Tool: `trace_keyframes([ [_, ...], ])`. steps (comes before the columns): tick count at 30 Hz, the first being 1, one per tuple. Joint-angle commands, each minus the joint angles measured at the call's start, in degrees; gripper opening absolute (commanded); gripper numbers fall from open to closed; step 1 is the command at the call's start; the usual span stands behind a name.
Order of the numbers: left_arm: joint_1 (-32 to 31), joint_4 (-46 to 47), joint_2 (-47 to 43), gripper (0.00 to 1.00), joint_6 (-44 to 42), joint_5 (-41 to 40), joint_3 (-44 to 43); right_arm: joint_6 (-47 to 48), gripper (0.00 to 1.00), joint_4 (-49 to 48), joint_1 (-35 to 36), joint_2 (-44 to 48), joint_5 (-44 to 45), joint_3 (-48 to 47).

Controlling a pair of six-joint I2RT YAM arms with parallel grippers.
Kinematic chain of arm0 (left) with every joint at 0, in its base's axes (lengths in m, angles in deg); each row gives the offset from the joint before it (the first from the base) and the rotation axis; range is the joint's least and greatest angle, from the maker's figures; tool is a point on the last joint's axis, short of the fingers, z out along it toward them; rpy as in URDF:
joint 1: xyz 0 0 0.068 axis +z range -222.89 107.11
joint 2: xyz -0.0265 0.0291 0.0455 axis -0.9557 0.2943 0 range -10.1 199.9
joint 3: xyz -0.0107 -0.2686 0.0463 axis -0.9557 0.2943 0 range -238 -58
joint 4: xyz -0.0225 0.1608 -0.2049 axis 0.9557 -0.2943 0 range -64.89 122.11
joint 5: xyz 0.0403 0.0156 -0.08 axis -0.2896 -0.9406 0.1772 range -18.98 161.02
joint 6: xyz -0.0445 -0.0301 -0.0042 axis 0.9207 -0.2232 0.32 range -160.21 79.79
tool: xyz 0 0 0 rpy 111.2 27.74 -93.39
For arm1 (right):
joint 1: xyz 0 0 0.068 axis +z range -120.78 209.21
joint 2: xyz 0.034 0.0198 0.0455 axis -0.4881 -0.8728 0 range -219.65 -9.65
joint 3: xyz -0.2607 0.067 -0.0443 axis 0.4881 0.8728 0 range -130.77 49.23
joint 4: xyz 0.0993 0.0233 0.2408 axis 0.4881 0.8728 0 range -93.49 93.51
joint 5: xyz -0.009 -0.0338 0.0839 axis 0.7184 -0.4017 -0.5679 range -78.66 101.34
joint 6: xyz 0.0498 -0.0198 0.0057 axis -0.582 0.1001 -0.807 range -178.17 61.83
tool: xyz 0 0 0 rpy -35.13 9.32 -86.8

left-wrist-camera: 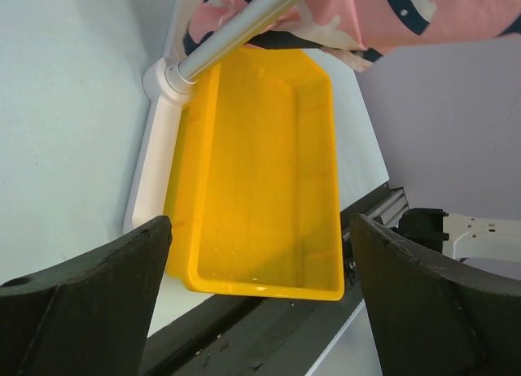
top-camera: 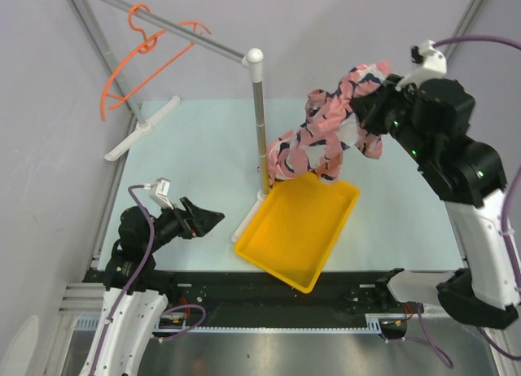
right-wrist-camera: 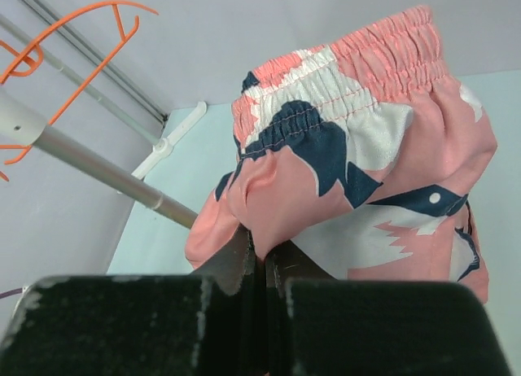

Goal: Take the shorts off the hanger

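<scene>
A pale blue-green table (top-camera: 195,172) fills the middle of the overhead view. A grey metal rail (top-camera: 187,30) crosses the upper left of the frame. It ends on an upright post (top-camera: 259,124) standing near the centre.

A yellow tray (top-camera: 297,229) lies tilted at the lower centre, one corner just beside the foot of the post.

The shorts (top-camera: 334,128), salmon pink with navy and white shapes, are off the hanger and hang in the air right of centre. They drape from the upper right down toward the far rim of the tray, ending just beside the post. Whether the cloth touches the tray cannot be told.

The right gripper (top-camera: 370,107) sits at the upper right of the overhead view. In its own wrist view the two black fingers (right-wrist-camera: 244,258) are pressed together at the bottom centre. A fold of the shorts is pinched between them, below the gathered waistband.

The left gripper (top-camera: 213,219) sits low at the lower left, pointing toward the tray. Its jaws are spread wide, holding and touching nothing. In its wrist view the tray shows between the two dark fingers.

The thin orange hanger (top-camera: 124,65) hangs on the rail at the upper left, well apart from the shorts.
</scene>
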Motion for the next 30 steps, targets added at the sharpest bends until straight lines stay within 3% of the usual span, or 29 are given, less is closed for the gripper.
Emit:
trace_keyframes([
  [1, -0.34, -0.98, -0.44, 0.95, -2.02, 1.59, -3.23, 0.89, 0.0, 0.66, 0.36, 7.35, 3.06, 2.81],
  [11, -0.34, -2.04, -0.09, 0.95, -2.02, 2.21, -5.78, 3.09, 0.0, -1.08, 0.36, 10.09, 1.41, 10.45],
  [18, -0.26, -2.39, 0.26, 0.96, -2.38, 1.85, -6.31, 3.8, 0.0, -12.22, 0.71, 8.77, -14.65, 25.1],
  [25, -0.34, -2.31, 1.32, 0.96, -2.55, 1.59, -7.1, 3.62, 0.0, -16.98, 10.36, 0.86, -15.82, 32.51],
  [30, -0.34, -2.48, 1.32, 0.96, -2.55, 1.5, -7.28, -2.87, 0.0, -24.89, 11.87, 1.46, -19.26, 41.73],
])
